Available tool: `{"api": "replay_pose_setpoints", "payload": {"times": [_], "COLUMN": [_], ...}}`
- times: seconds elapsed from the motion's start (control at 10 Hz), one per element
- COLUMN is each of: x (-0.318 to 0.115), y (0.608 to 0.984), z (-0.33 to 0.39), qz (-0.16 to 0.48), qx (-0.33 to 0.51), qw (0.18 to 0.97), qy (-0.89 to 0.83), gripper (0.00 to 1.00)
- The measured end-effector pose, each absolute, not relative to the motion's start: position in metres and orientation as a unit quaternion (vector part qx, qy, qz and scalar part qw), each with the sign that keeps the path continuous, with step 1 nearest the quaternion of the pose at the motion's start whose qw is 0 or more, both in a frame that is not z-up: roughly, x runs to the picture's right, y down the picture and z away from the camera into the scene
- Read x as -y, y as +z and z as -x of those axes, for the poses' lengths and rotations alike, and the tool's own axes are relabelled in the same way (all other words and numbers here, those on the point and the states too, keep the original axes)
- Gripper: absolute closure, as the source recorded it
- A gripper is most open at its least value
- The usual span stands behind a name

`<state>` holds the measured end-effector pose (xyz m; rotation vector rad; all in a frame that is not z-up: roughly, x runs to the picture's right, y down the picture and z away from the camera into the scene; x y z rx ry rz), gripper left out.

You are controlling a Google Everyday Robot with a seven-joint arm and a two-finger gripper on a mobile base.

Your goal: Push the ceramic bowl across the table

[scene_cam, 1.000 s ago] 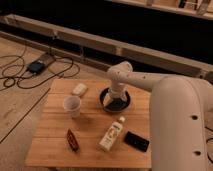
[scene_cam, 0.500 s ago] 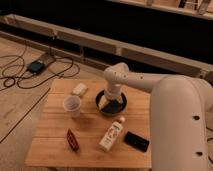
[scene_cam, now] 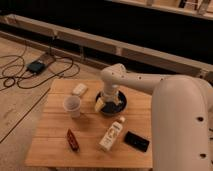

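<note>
Camera view: one arm reaches in from 3 o'clock, over the far part of the table (scene_cam: 55, 147).
Gripper: the gripper (scene_cam: 109, 99) is down at the bowl (scene_cam: 121, 105), inside its rim or pressed on it; its fingers are apart.
Bowl: dark and glossy, upright, at about 1 o'clock from the table's middle, in the far half.
Neighbours: a pale cup (scene_cam: 72, 106) stands just beside the bowl at 9 o'clock from it; a small white pad (scene_cam: 79, 89) lies at 11 o'clock on the table.
Near half: a white bottle (scene_cam: 111, 136) lies at 4 o'clock, a flat black object (scene_cam: 136, 141) beyond it towards the edge, and a red item (scene_cam: 73, 140) at 7 o'clock.
Done: contact with the bowl looks made, so the approach seems finished.
Left: most of the push, by my judgement; the bowl has bare wood towards 3 o'clock and towards 6 o'clock between cup and bottle, and which way it should travel is not shown.
</note>
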<state>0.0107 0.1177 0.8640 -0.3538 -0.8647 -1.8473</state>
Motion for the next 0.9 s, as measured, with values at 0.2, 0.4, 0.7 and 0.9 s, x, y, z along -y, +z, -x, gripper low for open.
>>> {"api": "replay_pose_setpoints", "payload": {"times": [0.2,0.4,0.7,0.9], "x": [-0.1149,-0.1149,-0.1148,-0.1147], "y": [0.8620,0.8620,0.8620,0.8620], "z": [-0.0111,-0.0089,-0.0090,-0.0092], "qz": [0.144,0.143,0.143,0.143], "qx": [0.362,0.363,0.363,0.363], "qw": [0.515,0.514,0.514,0.514], "qy": [-0.764,-0.764,-0.764,-0.764], "gripper": [0.20,0.20,0.20,0.20]}}
